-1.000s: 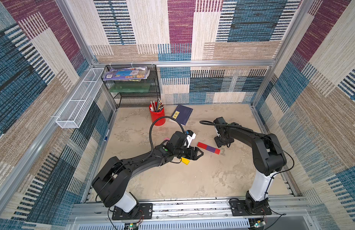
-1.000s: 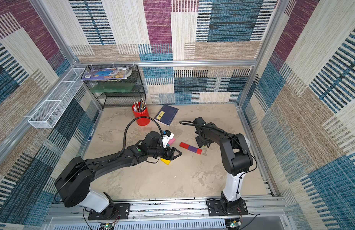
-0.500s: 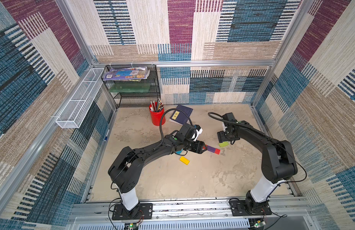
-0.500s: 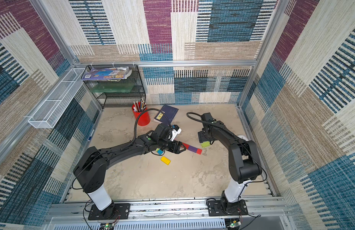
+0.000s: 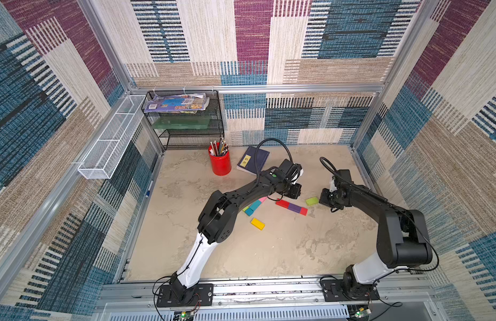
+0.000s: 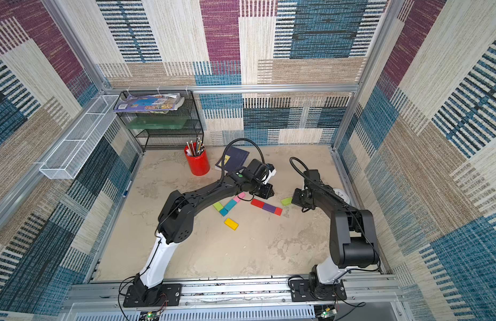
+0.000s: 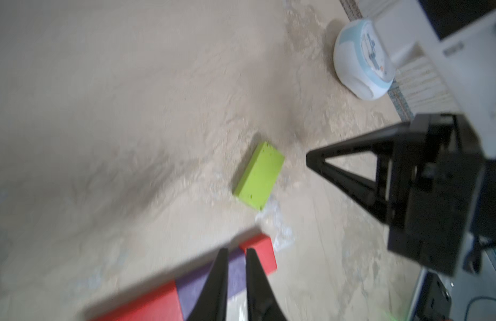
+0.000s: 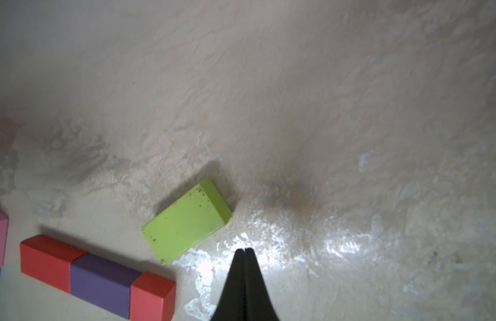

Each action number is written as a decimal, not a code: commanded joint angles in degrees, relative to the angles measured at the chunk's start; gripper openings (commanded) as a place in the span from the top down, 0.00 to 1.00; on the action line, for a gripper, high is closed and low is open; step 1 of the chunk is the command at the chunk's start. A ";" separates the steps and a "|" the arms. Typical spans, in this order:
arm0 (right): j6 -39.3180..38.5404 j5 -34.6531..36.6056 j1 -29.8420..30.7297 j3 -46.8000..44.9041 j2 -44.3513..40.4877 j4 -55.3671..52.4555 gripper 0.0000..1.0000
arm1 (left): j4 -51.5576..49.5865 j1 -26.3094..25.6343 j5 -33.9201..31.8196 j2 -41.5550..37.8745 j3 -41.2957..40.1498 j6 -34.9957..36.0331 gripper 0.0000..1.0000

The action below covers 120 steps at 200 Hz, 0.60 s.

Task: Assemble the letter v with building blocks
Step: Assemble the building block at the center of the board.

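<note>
A red-purple-red row of building blocks (image 5: 291, 207) lies flat mid-table. To its left, pink (image 5: 262, 199), teal (image 5: 253, 207) and lime (image 5: 245, 208) blocks form a V shape, with a yellow block (image 5: 257, 224) in front. A loose lime green block (image 8: 185, 221) lies off the row's right end. My left gripper (image 7: 237, 249) hovers over the row, its fingers almost together with nothing between them. My right gripper (image 8: 244, 249) is shut and empty, just right of the lime green block (image 5: 311, 201) and apart from it.
A red pencil cup (image 5: 219, 162) and a navy book (image 5: 252, 159) stand at the back. A black wire shelf (image 5: 183, 119) fills the back left corner, with a white mesh basket (image 5: 110, 139) on the left wall. A white round object (image 6: 340, 193) lies behind the right arm.
Both grippers have closed. The right gripper has drawn back from the lime green block, which stays on the table. The left arm has swung from the yellow block toward the red-purple row.
</note>
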 commanded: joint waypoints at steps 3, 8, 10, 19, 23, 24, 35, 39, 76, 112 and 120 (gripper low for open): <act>0.26 -1.91 -0.73 -0.09 1.64 3.01 1.00 | -6.12 -0.93 -0.50 6.86 11.34 2.08 0.92; 0.15 -2.20 -1.04 -0.15 2.06 3.18 1.00 | -6.64 -1.08 -0.39 8.58 13.77 1.99 0.94; 0.17 -2.27 -1.15 -0.18 2.28 3.26 1.00 | -6.87 -1.13 -0.27 9.15 14.79 1.92 0.96; -0.03 -2.61 -1.60 -0.25 3.02 3.72 1.00 | -8.22 -1.23 0.07 11.91 19.02 1.60 0.97; -0.17 -2.92 -1.72 -0.26 3.42 3.87 1.00 | -8.77 -1.26 0.22 12.98 20.57 1.47 0.97; -0.22 -3.00 -1.80 -0.27 3.47 3.95 1.00 | -8.90 -1.29 0.25 13.31 20.93 1.42 0.98; -0.39 -3.58 -2.10 -0.28 4.38 4.36 1.00 | -9.55 -1.27 0.94 15.29 23.40 0.75 0.98; -0.45 -3.79 -2.20 -0.28 4.72 4.51 1.00 | -9.57 -1.39 1.04 15.64 23.77 0.49 0.98; -0.97 -5.96 -2.75 -0.22 7.07 6.03 1.00 | -9.56 -1.73 0.63 16.71 23.30 -0.49 0.97; -1.31 -8.22 -2.69 -0.71 8.62 7.31 1.00 | -9.86 -2.13 0.98 17.33 22.82 -0.65 0.97; -1.49 -8.52 -2.59 -0.71 8.94 7.45 1.00 | -9.98 -2.16 1.34 17.55 22.80 -0.56 0.97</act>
